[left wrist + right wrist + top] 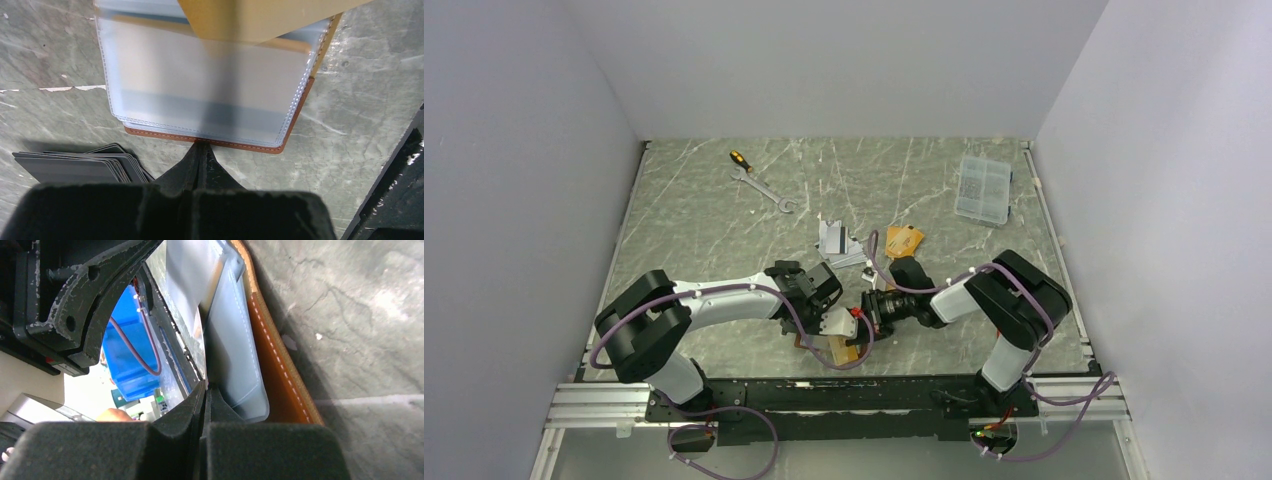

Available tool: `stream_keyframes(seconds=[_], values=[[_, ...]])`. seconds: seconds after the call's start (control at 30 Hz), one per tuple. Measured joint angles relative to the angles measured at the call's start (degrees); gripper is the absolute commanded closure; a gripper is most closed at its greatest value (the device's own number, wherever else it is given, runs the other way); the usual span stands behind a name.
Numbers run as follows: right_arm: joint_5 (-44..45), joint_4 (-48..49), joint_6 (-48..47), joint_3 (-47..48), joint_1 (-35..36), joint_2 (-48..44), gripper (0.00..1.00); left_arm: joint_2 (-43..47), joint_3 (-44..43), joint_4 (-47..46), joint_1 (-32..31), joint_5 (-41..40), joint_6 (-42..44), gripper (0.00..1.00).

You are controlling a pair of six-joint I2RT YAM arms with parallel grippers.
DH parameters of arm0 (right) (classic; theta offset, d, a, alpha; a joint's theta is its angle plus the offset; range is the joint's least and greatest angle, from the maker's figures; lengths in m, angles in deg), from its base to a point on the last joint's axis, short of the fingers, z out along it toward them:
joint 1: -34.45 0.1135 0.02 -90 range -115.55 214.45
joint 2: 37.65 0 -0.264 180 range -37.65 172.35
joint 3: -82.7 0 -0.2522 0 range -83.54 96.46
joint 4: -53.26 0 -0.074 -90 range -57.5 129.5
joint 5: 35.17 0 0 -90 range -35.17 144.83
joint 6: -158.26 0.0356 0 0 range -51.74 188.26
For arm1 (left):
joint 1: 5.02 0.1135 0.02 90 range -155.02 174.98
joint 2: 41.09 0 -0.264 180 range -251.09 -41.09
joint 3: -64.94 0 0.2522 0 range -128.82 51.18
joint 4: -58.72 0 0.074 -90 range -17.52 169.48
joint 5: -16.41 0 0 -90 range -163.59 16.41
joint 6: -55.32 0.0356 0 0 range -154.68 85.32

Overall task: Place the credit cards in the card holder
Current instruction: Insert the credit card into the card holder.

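Note:
The tan-brown card holder (pixel 849 350) lies open near the table's front edge, between both grippers. The left wrist view shows its clear sleeves (pixel 175 90) and brown stitched edge (pixel 300 107). My left gripper (pixel 832 318) (pixel 201 145) is shut at that edge, with the sleeves lying flat beyond its tips. My right gripper (pixel 864 312) (pixel 206 386) is shut on a thin gold card beside the brown leather (pixel 275 365). Gold-orange credit cards (pixel 902 239) and silver-grey cards (pixel 832 238) lie behind the grippers. Several dark grey cards (pixel 75 167) are fanned out left of my left fingers.
A screwdriver (pixel 739 158) and a wrench (pixel 764 188) lie at the back left. A clear plastic box (pixel 984 188) sits at the back right. The black base rail (pixel 874 385) (pixel 400 175) runs close in front of the card holder.

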Motion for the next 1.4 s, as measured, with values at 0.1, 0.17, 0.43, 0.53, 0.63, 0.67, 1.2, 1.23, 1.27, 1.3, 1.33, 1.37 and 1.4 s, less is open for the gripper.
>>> stream_keyframes(seconds=[0.1, 0.17, 0.43, 0.53, 0.63, 0.67, 1.2, 1.23, 1.27, 1.3, 1.33, 1.37, 1.4], values=[[-0.3, 0.0, 0.0, 0.5, -0.3, 0.8, 1.0, 0.0, 0.0, 0.0, 0.0, 0.0, 0.0, 1.0], [-0.4, 0.1, 0.0, 0.9, -0.4, 1.4, 1.0, 0.0, 0.0, 0.0, 0.0, 0.0, 0.0, 1.0], [-1.0, 0.9, 0.1, 1.9, -0.5, 3.1, 1.0, 0.0, 0.0, -0.1, 0.1, 0.0, 0.0, 1.0], [-1.0, 1.1, 0.2, 1.9, -0.5, 3.3, 1.0, 0.0, 0.0, -0.1, 0.1, 0.0, 0.0, 1.0], [-1.2, 1.4, 0.7, 2.3, -0.5, 4.2, 1.0, 0.0, 0.0, -0.1, 0.1, 0.0, 0.0, 1.0], [-1.4, 1.4, 0.9, 2.7, -0.5, 4.7, 1.0, 0.0, 0.0, -0.1, 0.2, 0.0, 0.0, 1.0], [1.4, 1.6, 2.4, 5.3, -2.3, 6.4, 1.0, 0.3, 0.4, -0.4, 0.2, 0.6, 0.6, 1.0], [1.4, 1.6, 2.6, 5.3, -2.3, 6.4, 1.0, 0.4, 0.4, -0.4, 0.2, 0.7, 0.9, 1.0], [1.6, 1.6, 2.8, 5.3, -2.3, 6.4, 1.0, 0.4, 0.5, -0.4, 0.3, 0.8, 1.1, 1.0], [1.7, 1.6, 2.8, 5.2, -2.3, 6.4, 1.0, 0.5, 0.5, -0.4, 0.3, 1.0, 1.4, 1.0], [1.9, 1.8, 3.0, 5.2, -2.3, 6.3, 1.0, 0.6, 0.5, -0.4, 0.4, 1.3, 1.6, 1.0], [2.1, 2.0, 3.2, 5.0, -2.3, 6.3, 1.0, 0.7, 0.6, -0.4, 0.5, 1.6, 1.8, 1.0], [2.3, 2.2, 3.3, 4.9, -2.3, 6.2, 1.0, 0.9, 0.8, -0.4, 0.6, 1.9, 2.2, 1.0]])
